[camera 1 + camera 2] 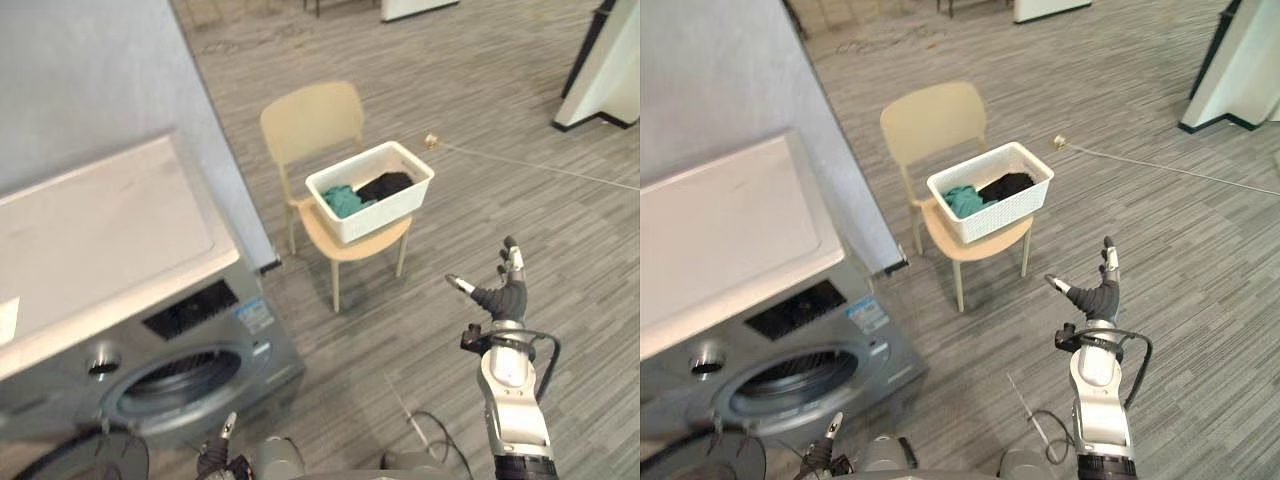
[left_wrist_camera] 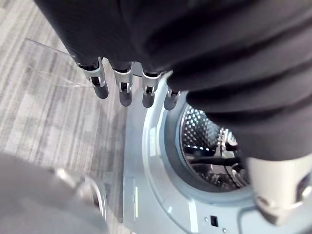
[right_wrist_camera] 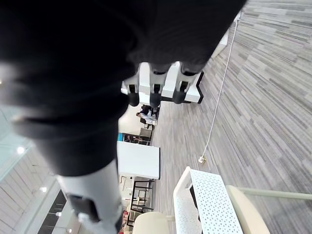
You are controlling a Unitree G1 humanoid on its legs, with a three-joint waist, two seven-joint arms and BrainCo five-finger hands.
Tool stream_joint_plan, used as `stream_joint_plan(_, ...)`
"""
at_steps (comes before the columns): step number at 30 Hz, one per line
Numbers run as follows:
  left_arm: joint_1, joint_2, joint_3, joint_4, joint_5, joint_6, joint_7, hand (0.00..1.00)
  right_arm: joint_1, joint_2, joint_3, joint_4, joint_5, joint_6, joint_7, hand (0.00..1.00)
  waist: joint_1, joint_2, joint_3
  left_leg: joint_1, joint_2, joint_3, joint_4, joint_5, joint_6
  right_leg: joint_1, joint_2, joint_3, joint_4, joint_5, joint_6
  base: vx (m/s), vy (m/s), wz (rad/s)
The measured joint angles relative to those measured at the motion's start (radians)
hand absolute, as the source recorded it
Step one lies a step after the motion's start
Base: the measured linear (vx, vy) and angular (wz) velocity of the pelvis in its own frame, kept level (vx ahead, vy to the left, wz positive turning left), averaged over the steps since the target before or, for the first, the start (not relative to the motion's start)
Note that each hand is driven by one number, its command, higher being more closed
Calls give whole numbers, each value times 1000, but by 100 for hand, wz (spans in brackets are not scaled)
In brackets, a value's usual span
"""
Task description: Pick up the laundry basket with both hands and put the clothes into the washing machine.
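Note:
A white perforated laundry basket (image 1: pixel 374 190) stands on a beige chair (image 1: pixel 320 150); inside lie a teal garment (image 1: pixel 344 200) and a black garment (image 1: pixel 385 185). The grey washing machine (image 1: pixel 120 290) sits at the lower left with its round drum opening (image 1: pixel 185 385) uncovered; the drum (image 2: pixel 209 146) also appears in the left wrist view. My right hand (image 1: pixel 503 288) hovers open over the floor, right of and nearer than the chair, holding nothing. My left hand (image 1: pixel 222 450) shows low down by the machine's front, fingers (image 2: pixel 124 87) straight and empty.
A grey partition wall (image 1: pixel 110 70) rises behind the machine, left of the chair. A thin white cord (image 1: pixel 530 162) runs across the floor behind the basket. White furniture bases (image 1: pixel 600 80) stand at the far right. Grey plank floor surrounds the chair.

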Motion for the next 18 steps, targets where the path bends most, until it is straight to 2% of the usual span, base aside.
stream_joint_plan(1, -2, 0, -1, 0, 0, 0, -1, 0, 0, 0, 8, 0, 13, -4, 1, 0, 0, 1, 0, -24, -26, -2, -54, 3, -4, 9, 0, 6, -6, -5, 3, 209, 108, -22)
stream_joint_plan(2, -7, -2, -2, 0, 0, 0, -1, 0, 1, -2, 21, 0, 28, -10, 1, 0, 0, 2, -4, -47, -69, 0, -187, 29, -43, 15, -1, 9, -19, -18, 18, 241, 149, -24)
stream_joint_plan(3, -7, -4, -2, 3, 0, 0, -1, 0, 6, -2, 23, -5, 46, -10, 1, 0, 5, 18, -14, -56, -81, 6, -330, 73, -75, 30, 13, 12, -21, -39, 32, 248, 162, -24)
stream_joint_plan(4, -7, -1, -1, 11, -1, 0, -1, 0, 9, -1, 25, -2, 53, -9, -1, 0, 14, 17, -16, -50, -86, 6, -327, 115, -9, 38, 13, 19, -12, -58, 37, 407, 241, -15)
stream_joint_plan(5, -11, 9, 2, 23, -1, 1, 0, 0, 12, 18, 39, -3, 67, -9, -6, 0, 21, -14, -31, -34, -120, 23, -314, 75, 47, 53, -23, 17, 1, -93, 54, 487, 230, 0)
stream_joint_plan(6, -19, 13, 5, 24, -1, 2, 1, 0, 12, 18, 49, -2, 67, -10, -6, 0, 22, -35, -36, -35, -138, 20, -296, 46, 89, 52, -39, 8, 48, -118, 79, 426, 192, 4)
stream_joint_plan(7, -24, 13, 8, 23, -1, 2, 0, 0, 10, 16, 59, 0, 67, -10, -6, 0, 28, -48, -36, -35, -146, 24, -279, 27, 110, 25, -54, 3, 123, -142, 108, 409, 152, 7)
stream_joint_plan(8, -24, 21, 30, 25, -1, 2, 0, 0, 9, 20, 78, 2, 67, -10, -3, 0, 27, -64, -38, -19, -165, 27, -259, -9, 115, -52, -87, -1, 331, -164, 160, 328, 130, 8)
stream_joint_plan(9, -25, 21, 36, 32, -1, 3, 1, 0, 16, 33, 91, 2, 67, -10, 1, 0, 25, -76, -34, 11, -187, 27, -256, -27, 109, -110, -114, 5, 514, -146, 247, 492, 172, 26)
stream_joint_plan(10, -22, 25, 31, 49, 0, 7, 3, 0, 44, 49, 98, 2, 68, -9, 11, 0, 24, -84, -36, 60, -209, 17, -257, -46, 114, -178, -149, 5, 733, -104, 308, 330, 89, 34)
stream_joint_plan(11, -18, 27, 27, 52, -1, 12, 5, 0, 60, 53, 98, 2, 68, -9, 18, 0, 22, -85, -37, 84, -217, 9, -260, -54, 110, -191, -165, -10, 812, -101, 307, 369, 77, 54)
stream_joint_plan(12, -15, 32, 15, 54, 0, 18, 7, 0, 88, 55, 96, 3, 70, -8, 20, 0, 20, -89, -39, 128, -241, -15, -291, -55, 111, -212, -219, -83, 895, -97, 283, 288, 59, 59)
stream_joint_plan(13, -11, 35, 2, 53, -1, 22, 9, 0, 99, 54, 90, 2, 71, -8, 21, 0, 20, -90, -49, 158, -254, -39, -327, -53, 108, -232, -266, -149, 892, -99, 234, 317, 48, 59)
stream_joint_plan(14, -8, 39, -7, 52, 0, 22, 9, 0, 98, 55, 83, 2, 72, -8, 21, 0, 21, -90, -56, 170, -260, -55, -346, -51, 104, -249, -293, -179, 851, -109, 196, 306, 7, 49)
stream_joint_plan(16, -7, 43, -12, 54, 1, 21, 8, 0, 98, 54, 46, 3, 73, -8, 24, 0, 16, -96, -69, 176, -264, -101, -371, -42, 90, -275, -328, -192, 674, -132, 154, 264, -67, 55)
stream_joint_plan(17, -8, 44, -12, 57, 1, 20, 8, 0, 97, 53, 30, 5, 73, -8, 26, 0, 15, -95, -69, 175, -264, -114, -378, -40, 86, -278, -328, -174, 610, -132, 154, 179, -106, 65)
stream_joint_plan(18, -9, 50, -16, 67, 1, 20, 6, 0, 89, 53, -4, 18, 73, -8, 28, 0, 15, -96, -72, 174, -263, -141, -388, -33, 75, -284, -323, -112, 475, -130, 157, 236, -202, 64)
